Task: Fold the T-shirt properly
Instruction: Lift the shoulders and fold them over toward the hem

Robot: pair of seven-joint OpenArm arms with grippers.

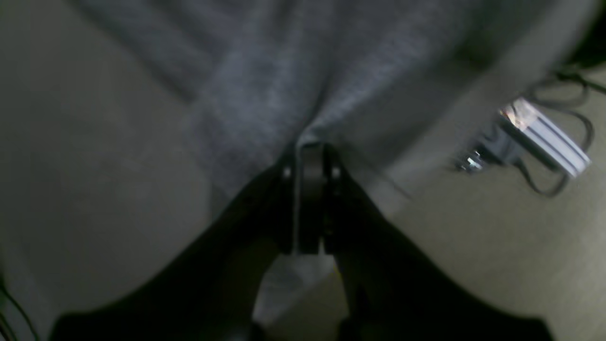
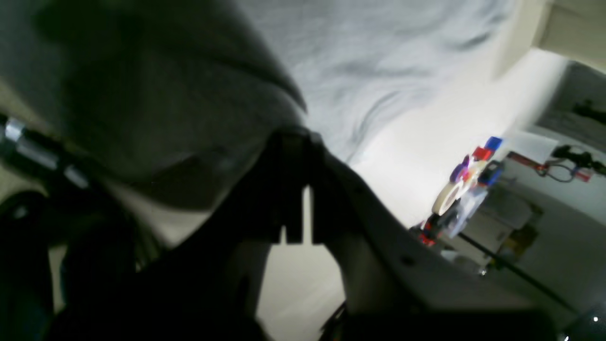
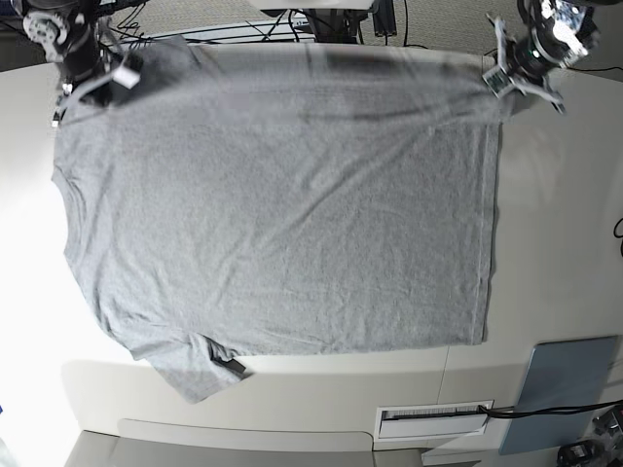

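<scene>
The light heather-grey T-shirt (image 3: 282, 214) lies spread over the white table (image 3: 555, 243), plain side up, with no lettering showing. One sleeve (image 3: 190, 375) sticks out at the near left. My left gripper (image 3: 506, 76) is at the far right and is shut on the shirt's corner there. The left wrist view shows the cloth (image 1: 284, 85) pinched between the closed fingers of the left gripper (image 1: 310, 149). My right gripper (image 3: 105, 78) is at the far left, shut on the shirt's other far corner. In the right wrist view, grey cloth (image 2: 156, 104) drapes over the right gripper (image 2: 296, 137).
A blue-grey pad (image 3: 568, 387) lies at the table's near right corner, with a white slotted strip (image 3: 433, 418) to its left. Cables run behind the far edge (image 3: 292, 24). Tape rolls and coloured parts (image 2: 466, 189) stand off to one side, and a cabled device (image 1: 544, 137) lies on the floor.
</scene>
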